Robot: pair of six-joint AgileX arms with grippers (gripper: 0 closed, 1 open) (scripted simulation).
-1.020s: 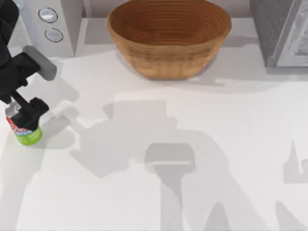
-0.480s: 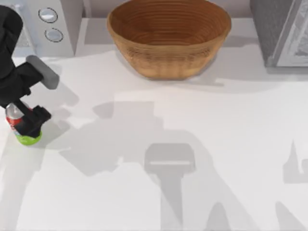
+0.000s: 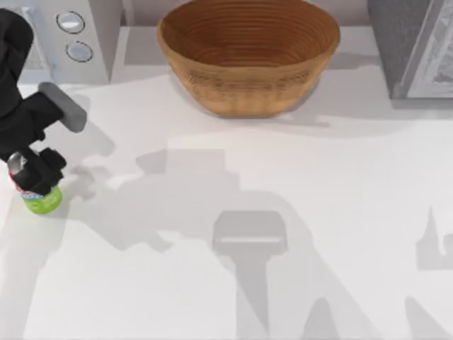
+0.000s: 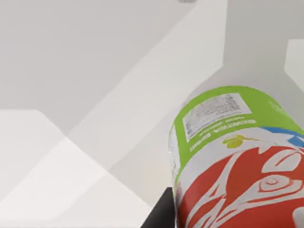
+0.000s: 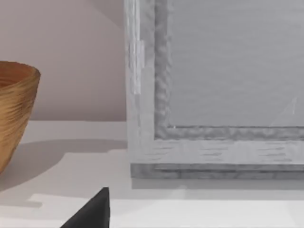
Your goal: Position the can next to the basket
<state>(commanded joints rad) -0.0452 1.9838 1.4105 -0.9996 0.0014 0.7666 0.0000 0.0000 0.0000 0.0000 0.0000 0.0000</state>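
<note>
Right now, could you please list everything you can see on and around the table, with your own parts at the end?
can: one, silver top, red band, blue stripe, lime-green bottom; upright at the table's far left edge, between the left jaws.
basket: one, tan-brown woven; back centre of the table, far from the can.
appliance with two round dials: one, light grey; back left corner.
grey box-like unit: one, grey; back right corner.
table: one, white, crossed by arm shadows.
left gripper: one, black; at the far left, jaws closed around the can's upper part.
right gripper: one, black tip seen in the right wrist view, near the grey unit.
</note>
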